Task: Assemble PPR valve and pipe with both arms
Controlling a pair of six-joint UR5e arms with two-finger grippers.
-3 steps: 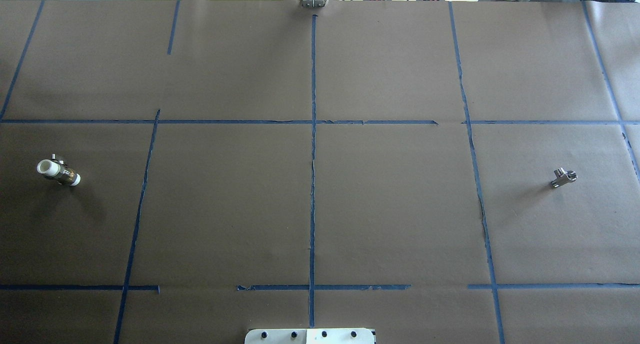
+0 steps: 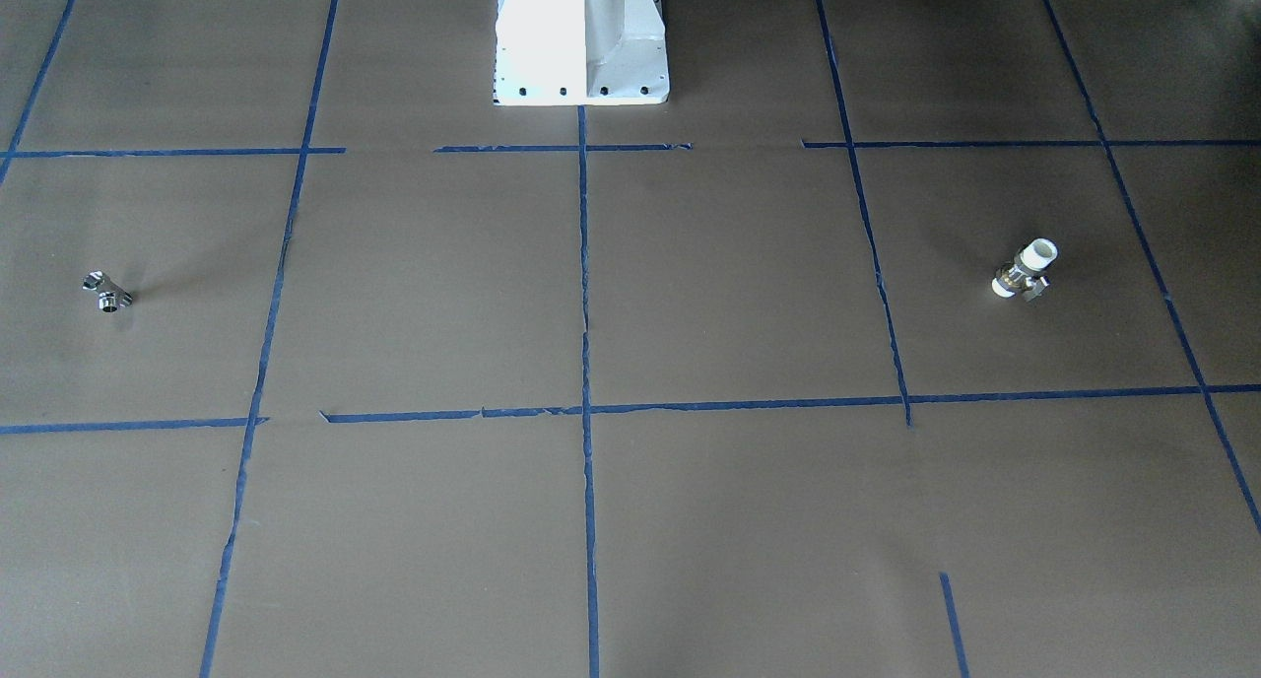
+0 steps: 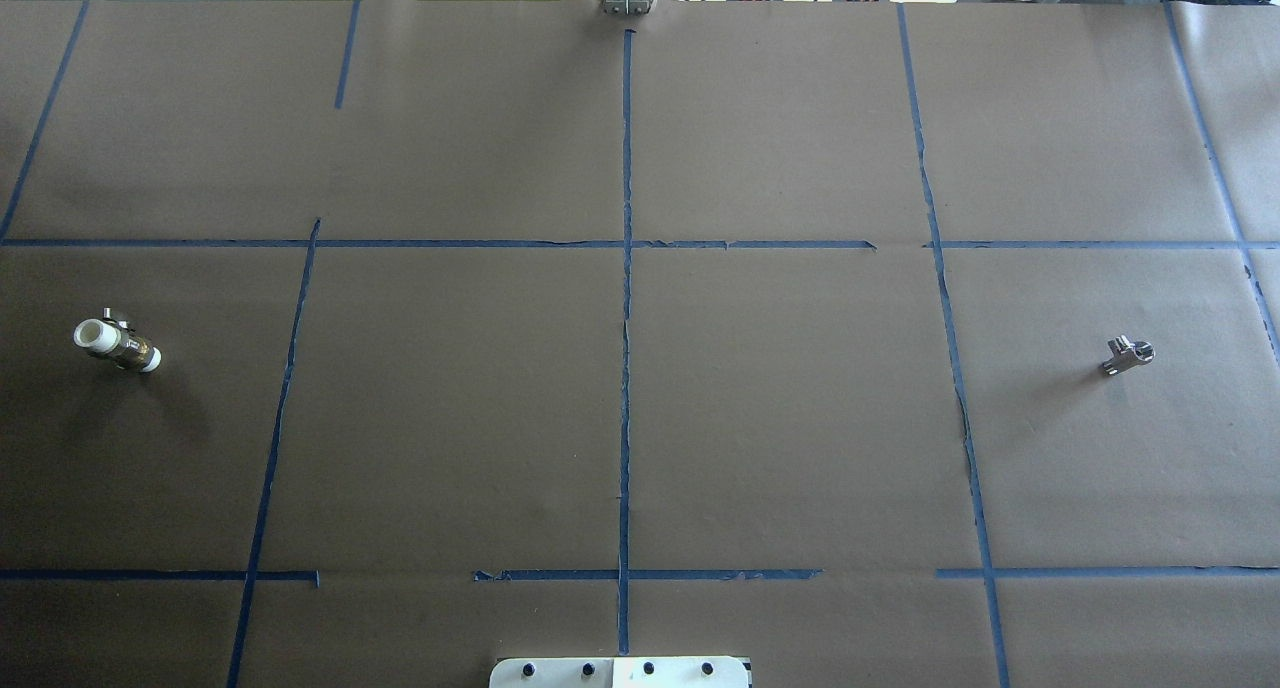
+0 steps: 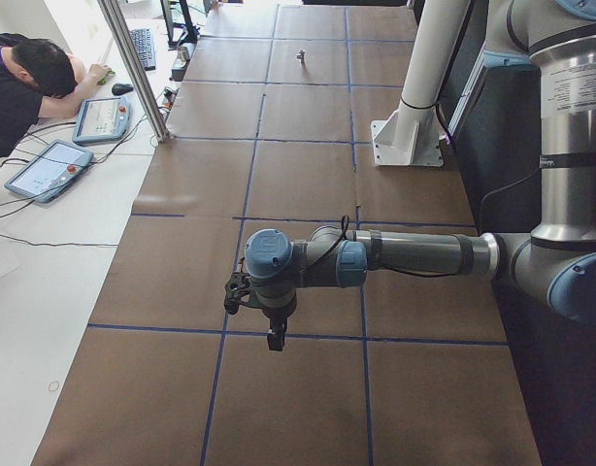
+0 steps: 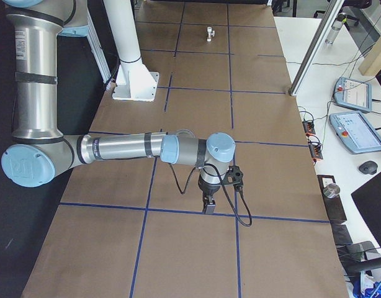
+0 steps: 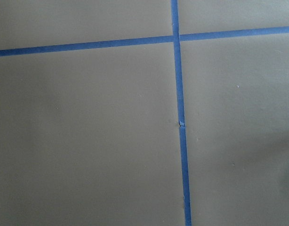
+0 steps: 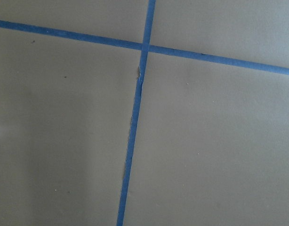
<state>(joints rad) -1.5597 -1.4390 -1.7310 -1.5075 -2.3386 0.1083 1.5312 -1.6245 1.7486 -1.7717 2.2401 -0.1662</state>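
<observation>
The PPR valve (image 3: 117,345), white-ended with a metal middle, lies on the brown paper at the overhead view's far left; it also shows in the front view (image 2: 1025,269) and far off in the right view (image 5: 210,32). The chrome T-shaped pipe (image 3: 1127,354) lies at the far right, also in the front view (image 2: 106,292) and the left view (image 4: 301,54). Both lie alone, untouched. My left gripper (image 4: 276,335) and right gripper (image 5: 209,205) point down and show only in the side views; I cannot tell whether they are open. The wrist views show only paper and tape.
Blue tape lines (image 3: 626,368) divide the brown paper into squares. The white robot base (image 2: 581,37) stands at the table's robot side. An operator (image 4: 31,83) and tablets sit beside the table, near an aluminium post (image 4: 133,68).
</observation>
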